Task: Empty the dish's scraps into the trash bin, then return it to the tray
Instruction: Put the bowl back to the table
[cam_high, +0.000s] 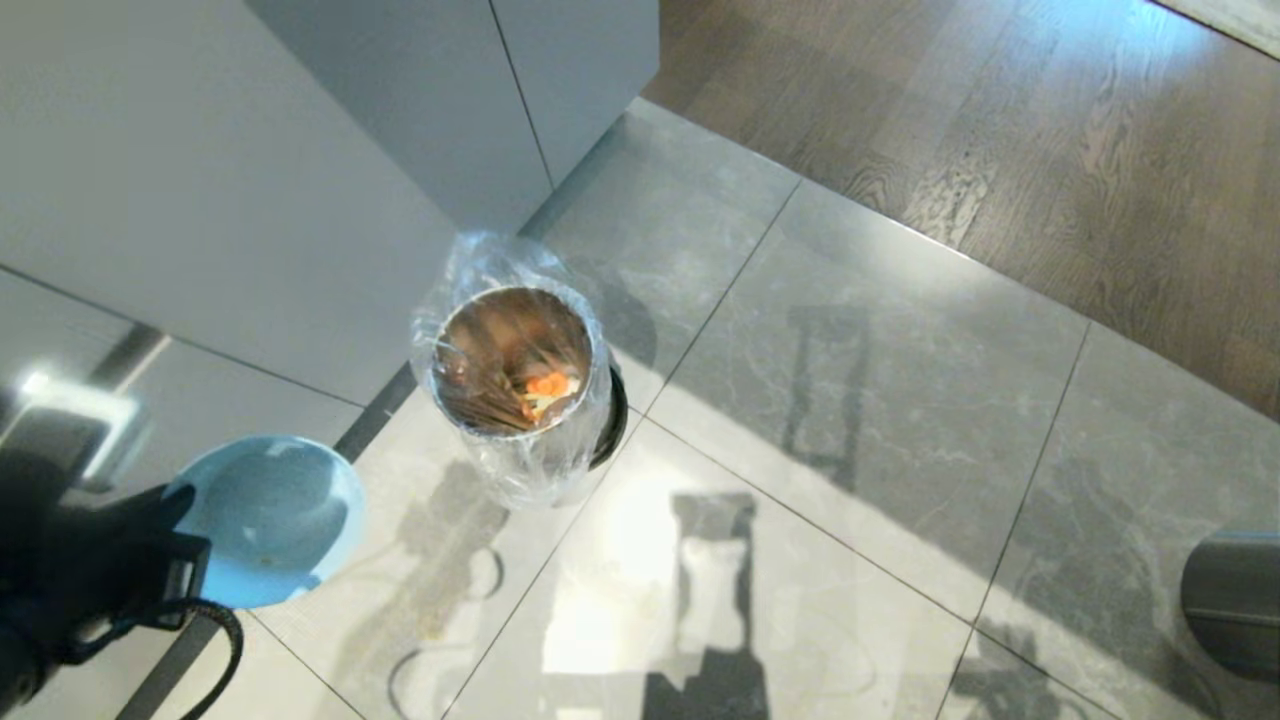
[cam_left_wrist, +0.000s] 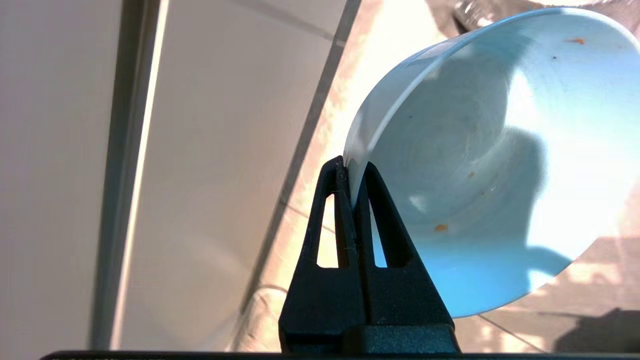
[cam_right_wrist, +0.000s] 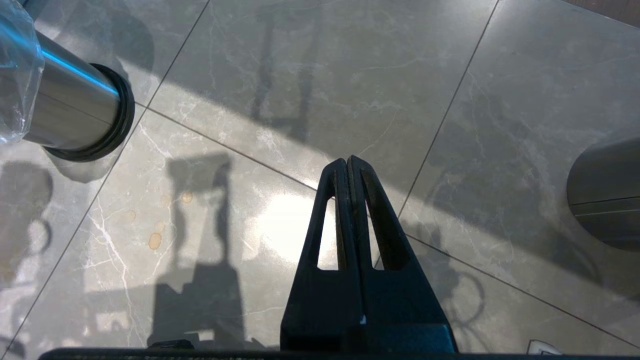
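Observation:
The pale blue dish (cam_high: 275, 520) hangs at the lower left of the head view, to the left of the trash bin (cam_high: 515, 385), and is tilted. My left gripper (cam_left_wrist: 354, 172) is shut on the dish (cam_left_wrist: 480, 165) at its rim, one finger inside and one outside. Only a few tiny orange specks cling to the dish's inside. Orange and pale scraps (cam_high: 547, 388) lie at the bottom of the bag-lined steel bin. My right gripper (cam_right_wrist: 347, 162) is shut on nothing above the floor tiles, beside the trash bin (cam_right_wrist: 75, 110). The tray is out of view.
Grey cabinet fronts (cam_high: 300, 150) stand behind the bin. A larger brushed-steel cylinder (cam_high: 1235, 600) sits at the right edge of the head view. Grey floor tiles (cam_high: 850, 400) spread right of the bin, with wooden flooring (cam_high: 1050, 130) beyond.

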